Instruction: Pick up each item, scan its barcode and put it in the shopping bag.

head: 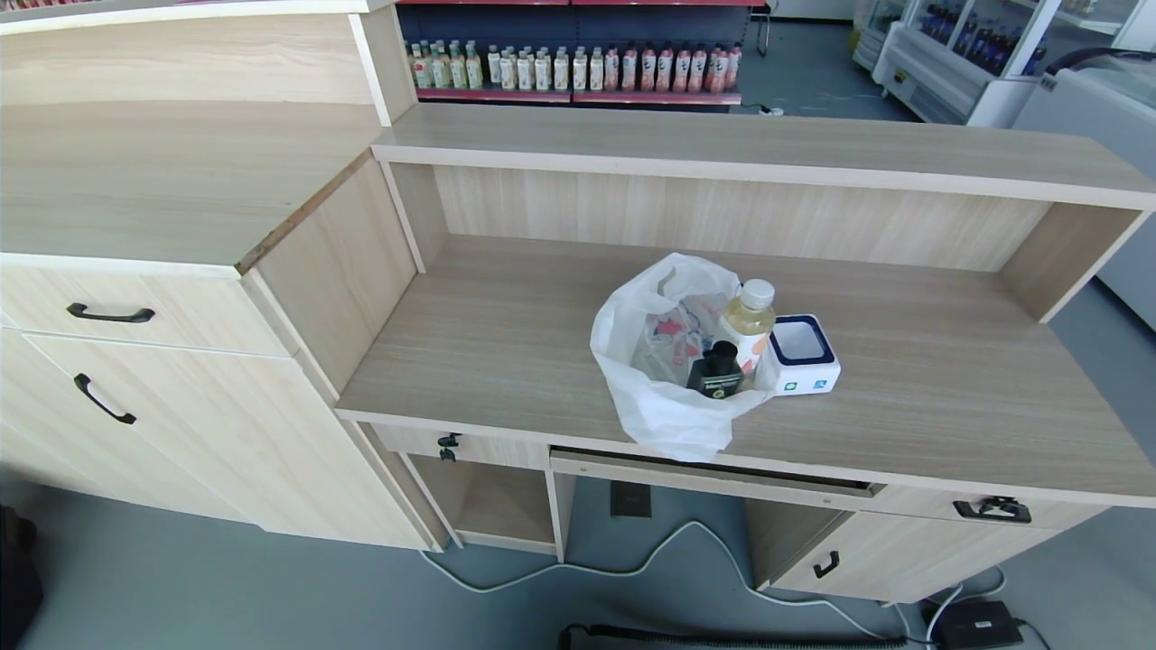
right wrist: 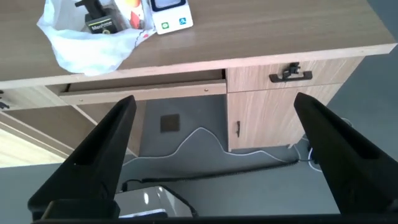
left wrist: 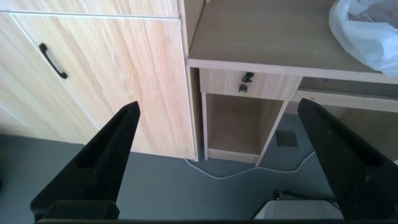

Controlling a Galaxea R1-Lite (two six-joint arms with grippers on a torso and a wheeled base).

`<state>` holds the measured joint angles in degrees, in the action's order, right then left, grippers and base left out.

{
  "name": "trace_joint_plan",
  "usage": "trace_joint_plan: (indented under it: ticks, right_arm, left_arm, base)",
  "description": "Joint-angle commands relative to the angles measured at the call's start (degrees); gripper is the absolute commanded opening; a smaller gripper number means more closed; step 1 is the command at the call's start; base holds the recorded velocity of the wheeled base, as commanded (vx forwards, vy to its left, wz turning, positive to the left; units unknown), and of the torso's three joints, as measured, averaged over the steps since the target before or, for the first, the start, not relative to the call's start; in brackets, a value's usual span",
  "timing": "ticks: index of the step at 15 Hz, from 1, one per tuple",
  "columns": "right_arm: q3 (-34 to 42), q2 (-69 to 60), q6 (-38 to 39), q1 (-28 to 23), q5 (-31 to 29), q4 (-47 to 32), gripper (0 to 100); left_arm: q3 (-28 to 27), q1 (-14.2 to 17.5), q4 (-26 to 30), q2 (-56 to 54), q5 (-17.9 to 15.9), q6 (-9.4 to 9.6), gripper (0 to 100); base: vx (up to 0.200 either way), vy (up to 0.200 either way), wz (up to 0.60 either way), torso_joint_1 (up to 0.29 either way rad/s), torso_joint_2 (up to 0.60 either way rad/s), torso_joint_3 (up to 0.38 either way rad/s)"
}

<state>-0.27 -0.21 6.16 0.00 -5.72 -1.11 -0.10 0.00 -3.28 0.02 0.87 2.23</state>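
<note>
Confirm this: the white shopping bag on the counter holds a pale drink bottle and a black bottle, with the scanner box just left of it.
One point is wrong: the head view shows the scanner box just right of the shopping bag, not left. The pale drink bottle and black bottle are in the bag.

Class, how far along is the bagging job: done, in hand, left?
Done: the juice bottle and black bottle stand inside the shopping bag beside the scanner. In hand: nothing; left gripper and right gripper hang open, empty. Left: seemingly nothing more to bag.
</note>
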Motion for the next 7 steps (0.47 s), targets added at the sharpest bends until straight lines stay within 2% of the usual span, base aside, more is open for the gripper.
trace_joint_plan:
  ticks: [1, 7]
  right_arm:
    - [0.0, 0.2, 0.0, 0.0, 0.0, -0.2, 100]
    - [0.0, 0.2, 0.1, 0.0, 0.0, -0.2, 100]
  left_arm:
    - [0.0, 0.0, -0.1, 0.0, 0.0, 0.05, 100]
    - [0.0, 0.0, -0.1, 0.0, 0.0, 0.05, 100]
  base:
    - [0.0, 0.0, 0.0, 0.0, 0.0, 0.0]
    - [0.0, 0.0, 0.0, 0.0, 0.0, 0.0]
